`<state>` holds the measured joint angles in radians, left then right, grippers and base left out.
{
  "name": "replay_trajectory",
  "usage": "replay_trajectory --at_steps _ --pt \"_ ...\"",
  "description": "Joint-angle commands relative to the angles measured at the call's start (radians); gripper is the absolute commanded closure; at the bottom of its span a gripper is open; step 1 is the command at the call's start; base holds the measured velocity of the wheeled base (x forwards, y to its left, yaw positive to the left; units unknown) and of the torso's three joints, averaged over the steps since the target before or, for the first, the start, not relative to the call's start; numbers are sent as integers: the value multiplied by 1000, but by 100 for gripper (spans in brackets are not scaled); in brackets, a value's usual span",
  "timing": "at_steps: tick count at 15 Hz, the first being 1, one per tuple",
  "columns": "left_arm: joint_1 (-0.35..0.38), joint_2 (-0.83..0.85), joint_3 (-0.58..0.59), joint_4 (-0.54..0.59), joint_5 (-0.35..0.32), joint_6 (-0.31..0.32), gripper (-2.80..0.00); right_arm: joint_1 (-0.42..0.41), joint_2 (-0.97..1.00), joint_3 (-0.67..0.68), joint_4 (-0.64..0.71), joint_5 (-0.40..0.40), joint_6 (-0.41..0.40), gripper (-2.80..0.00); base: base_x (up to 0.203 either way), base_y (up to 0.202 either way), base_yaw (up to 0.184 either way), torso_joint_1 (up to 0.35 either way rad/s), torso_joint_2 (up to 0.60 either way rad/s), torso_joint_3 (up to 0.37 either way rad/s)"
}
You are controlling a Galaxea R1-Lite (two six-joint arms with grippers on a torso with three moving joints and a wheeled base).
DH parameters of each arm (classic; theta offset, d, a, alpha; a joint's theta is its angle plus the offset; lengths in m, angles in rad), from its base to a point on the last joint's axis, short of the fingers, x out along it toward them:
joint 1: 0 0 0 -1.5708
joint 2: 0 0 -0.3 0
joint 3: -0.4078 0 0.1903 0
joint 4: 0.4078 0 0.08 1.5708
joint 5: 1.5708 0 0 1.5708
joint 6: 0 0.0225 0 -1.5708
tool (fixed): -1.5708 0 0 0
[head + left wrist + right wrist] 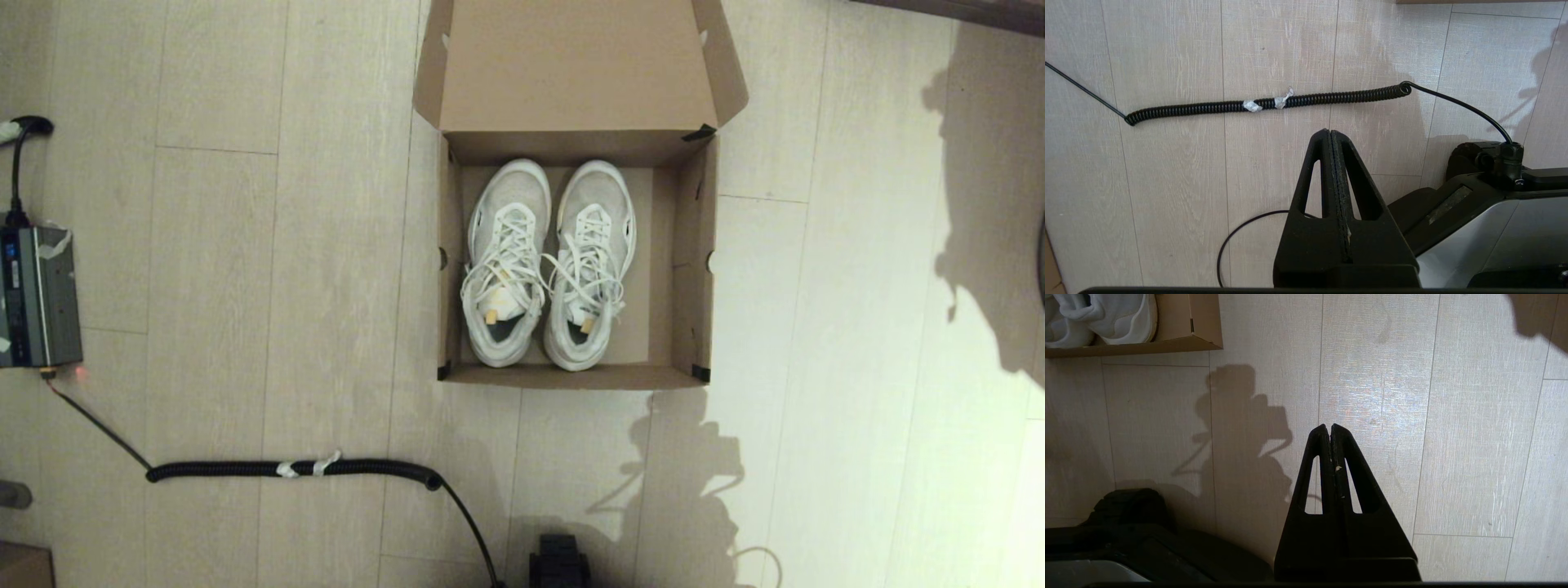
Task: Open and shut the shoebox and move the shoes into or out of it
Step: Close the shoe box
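You see the shoebox (575, 376) on the floor (245, 245), lid folded back, with the shoes (547, 261) side by side inside (toes toward the lid). Your left tool (1330, 132) and right tool (1329, 426) hang over bare floor, fingers pressed together, holding nothing.

Matt brown cardboard shoebox (692, 269); white mesh-cloth shoes (543, 261) (woven laces); pale wood-grain floor (245, 245), faintly glossy.
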<state>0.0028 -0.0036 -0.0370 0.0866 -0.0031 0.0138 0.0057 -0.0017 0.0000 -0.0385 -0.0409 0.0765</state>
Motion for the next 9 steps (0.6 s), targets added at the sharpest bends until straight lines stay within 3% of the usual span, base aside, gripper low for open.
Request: replay_trajectory --at_steps 1,9 --pt "0 4 -1 2 0 0 0 0 3 14 -1 -1 5 0 0 0 0 0 0 0" --pt "-1 4 0 1 2 -5 0 0 3 14 -1 -10 40 0 0 0 0 0 0 0"
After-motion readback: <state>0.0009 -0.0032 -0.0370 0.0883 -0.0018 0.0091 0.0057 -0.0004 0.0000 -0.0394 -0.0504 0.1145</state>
